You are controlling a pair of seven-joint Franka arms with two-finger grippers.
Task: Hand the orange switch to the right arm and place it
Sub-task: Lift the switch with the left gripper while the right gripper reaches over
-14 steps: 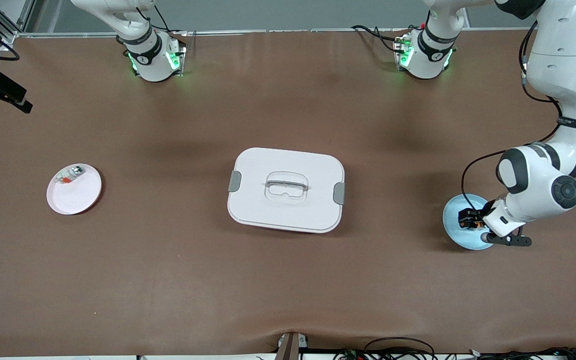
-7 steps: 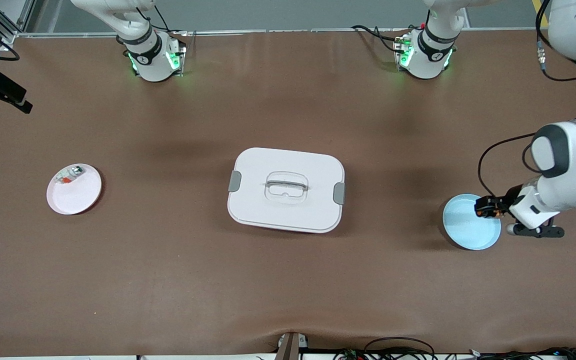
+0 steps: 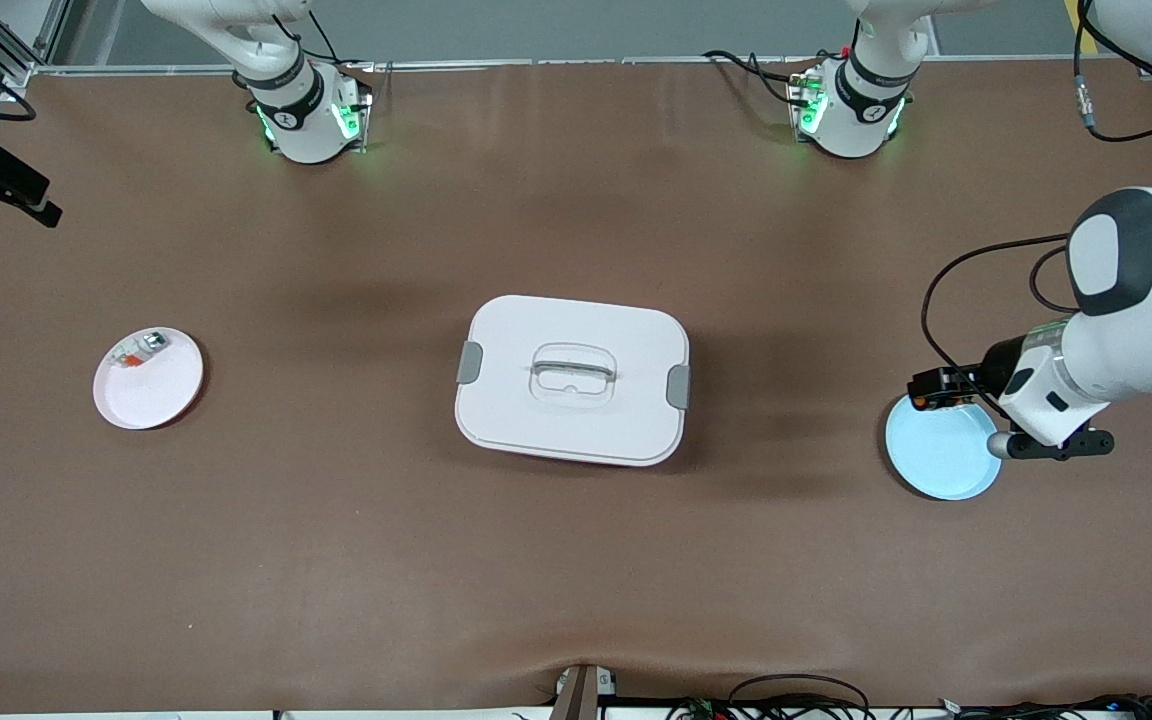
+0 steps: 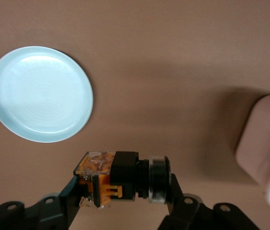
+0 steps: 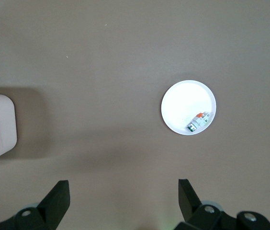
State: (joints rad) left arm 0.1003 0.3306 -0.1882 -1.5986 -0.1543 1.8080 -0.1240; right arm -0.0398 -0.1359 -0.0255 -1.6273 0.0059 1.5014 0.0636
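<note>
The orange switch [image 4: 120, 179], a black button body with an orange base, hangs in the air with my left gripper [image 4: 123, 184] shut on it. In the front view the left gripper [image 3: 936, 388] and the switch [image 3: 924, 401] are over the rim of the light blue plate [image 3: 941, 455] that lies on the left arm's side. Seen from the left wrist, the blue plate [image 4: 39, 93] is bare. My right gripper [image 5: 124, 196] stands open and holds nothing, high over the brown table; it shows at the left edge of the front view.
A white lidded box [image 3: 572, 380] with grey latches sits mid-table. Toward the right arm's end lies a white plate [image 3: 151, 390] holding a small white-and-grey part [image 3: 139, 350]. The right wrist view shows that plate [image 5: 185, 103] and the part [image 5: 198, 121].
My left gripper has risen off the blue plate with the orange switch in it, leaving the plate bare. The right gripper has stayed open.
</note>
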